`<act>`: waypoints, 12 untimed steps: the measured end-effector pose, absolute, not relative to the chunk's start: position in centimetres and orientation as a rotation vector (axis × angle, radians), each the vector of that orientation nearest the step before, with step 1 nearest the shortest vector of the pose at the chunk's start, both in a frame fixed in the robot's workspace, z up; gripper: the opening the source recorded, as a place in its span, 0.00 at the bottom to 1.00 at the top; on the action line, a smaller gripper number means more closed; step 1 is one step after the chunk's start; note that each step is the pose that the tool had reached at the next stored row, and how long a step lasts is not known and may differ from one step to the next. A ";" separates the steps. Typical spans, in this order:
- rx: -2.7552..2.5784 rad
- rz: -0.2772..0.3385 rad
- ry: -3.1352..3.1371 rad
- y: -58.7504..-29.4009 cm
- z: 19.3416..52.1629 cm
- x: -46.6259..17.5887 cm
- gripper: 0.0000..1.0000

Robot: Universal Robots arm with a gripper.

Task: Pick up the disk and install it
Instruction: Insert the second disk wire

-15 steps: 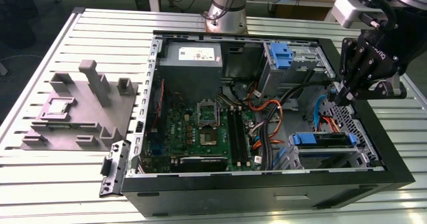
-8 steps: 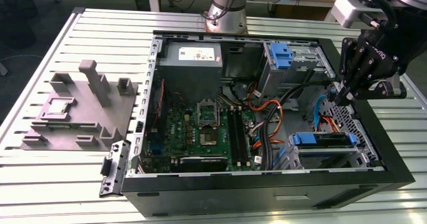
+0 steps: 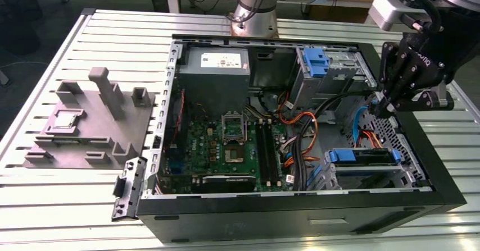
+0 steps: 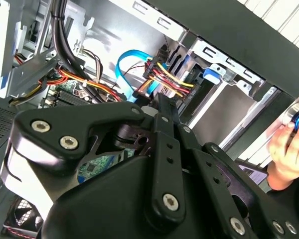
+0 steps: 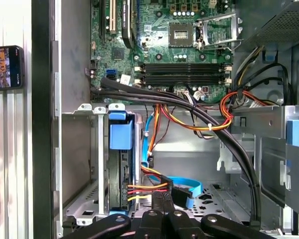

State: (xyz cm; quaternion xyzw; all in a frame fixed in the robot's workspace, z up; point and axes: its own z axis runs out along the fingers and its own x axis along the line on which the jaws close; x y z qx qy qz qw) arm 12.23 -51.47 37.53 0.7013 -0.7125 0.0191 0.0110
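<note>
Your gripper (image 3: 384, 106) – clenched, holding nothing, above the case's (image 3: 442, 178) edge | disk (image 3: 362, 156) – seated in its bay (image 3: 375, 175) | cables (image 5: 154, 186) plugged in

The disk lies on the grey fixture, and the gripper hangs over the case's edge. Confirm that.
Wrong in one point: the disk sits in a drive bay inside the case, not on the grey fixture, as the exterior view shows. The gripper does hang over the case's edge.

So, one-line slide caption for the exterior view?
Gripper hovers over the open computer case beside the blue-railed disk seated in its bay.
</note>
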 end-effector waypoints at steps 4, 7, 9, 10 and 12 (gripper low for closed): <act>2.188 0.059 -2.223 -51.5 37.6 12.1 0.10; 2.188 0.059 -2.223 -51.5 37.6 12.1 0.10; 2.188 0.059 -2.223 -51.4 37.7 12.1 0.10; 2.189 0.058 -2.224 -51.4 37.7 12.1 0.10; 2.189 0.057 -2.224 -51.4 37.8 12.1 0.10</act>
